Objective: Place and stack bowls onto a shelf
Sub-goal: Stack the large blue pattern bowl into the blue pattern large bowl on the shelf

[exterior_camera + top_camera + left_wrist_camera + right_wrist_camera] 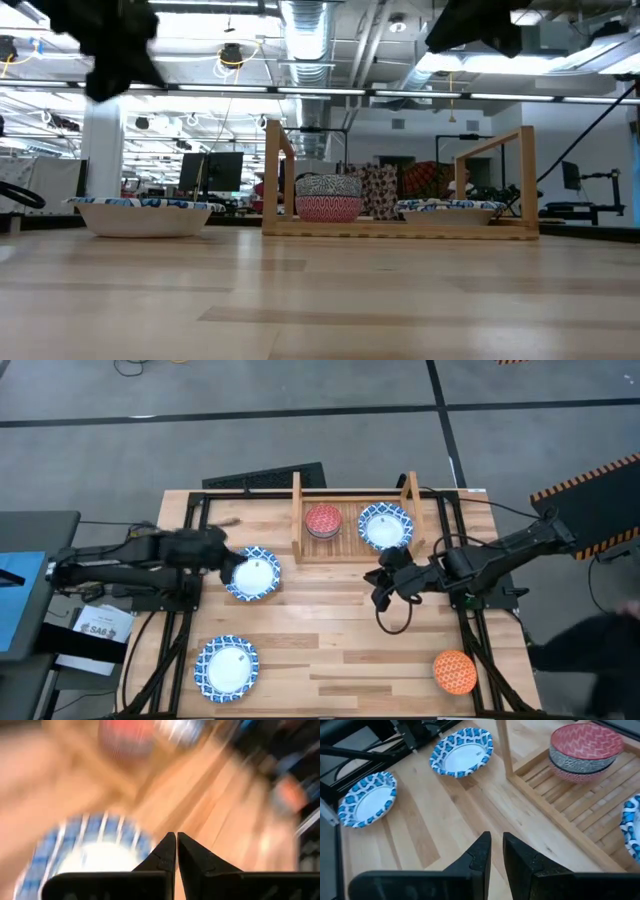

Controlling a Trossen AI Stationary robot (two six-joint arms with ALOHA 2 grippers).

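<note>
Wooden shelf point(350, 550) at far centre of bench point(330, 650) holding red bowl point(323, 520) and white bowl point(385, 526), left gripper point(232, 563) fingers closed, empty, over another white bowl point(253, 575), right gripper point(382, 588) fingers nearly closed, empty.

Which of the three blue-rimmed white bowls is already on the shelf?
The blue-rimmed bowl in the wooden shelf, beside the stacked red bowl. The other two lie on the bare table: one by the left gripper, one at the near-left corner.

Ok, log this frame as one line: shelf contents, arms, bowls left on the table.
shelf: red bowl, white bowl | left gripper: shut, by table bowl | right gripper: nearly shut, empty | loose: near-left bowl, orange bowl
</note>
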